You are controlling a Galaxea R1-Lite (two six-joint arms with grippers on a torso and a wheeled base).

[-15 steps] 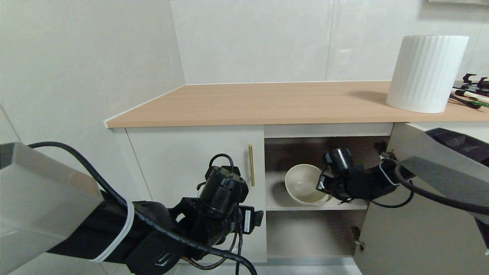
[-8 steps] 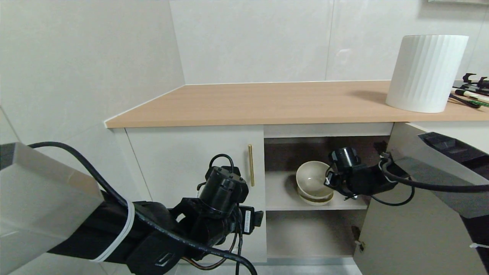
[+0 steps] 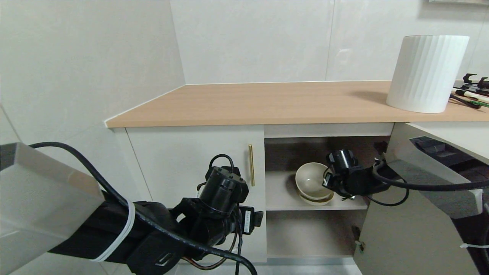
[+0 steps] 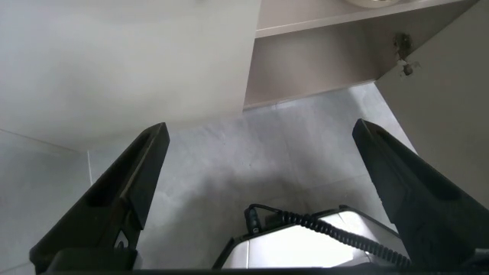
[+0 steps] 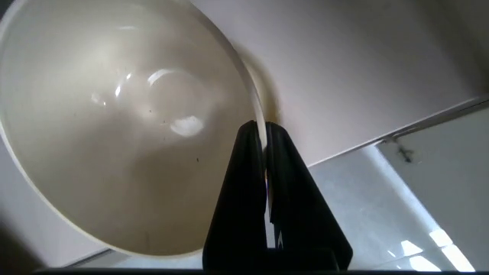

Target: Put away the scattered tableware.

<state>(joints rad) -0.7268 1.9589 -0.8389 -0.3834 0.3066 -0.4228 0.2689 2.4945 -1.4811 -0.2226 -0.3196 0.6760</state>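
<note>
A cream bowl [image 3: 310, 182] sits tilted on top of a second cream bowl [image 3: 317, 199] on the middle shelf [image 3: 280, 194] inside the open cabinet. My right gripper [image 3: 329, 183] is inside the cabinet, shut on the upper bowl's right rim. In the right wrist view the black fingers [image 5: 252, 176] pinch the thin rim of the bowl [image 5: 130, 130]. My left gripper [image 4: 260, 134] hangs low in front of the closed cabinet door, open, with grey floor and a white device with a black coiled cable between its fingers.
A white ribbed container [image 3: 426, 72] stands on the wooden countertop [image 3: 267, 103], with pens and tools [image 3: 470, 95] at the far right. The cabinet's right door [image 3: 412, 229] is swung open. The left door has a gold handle [image 3: 251, 165]. The bottom compartment [image 3: 309, 233] holds nothing.
My right gripper carried the bowl to the right, turned it from steeply tilted toward level and set it onto the lower bowl. The left arm stayed still.
</note>
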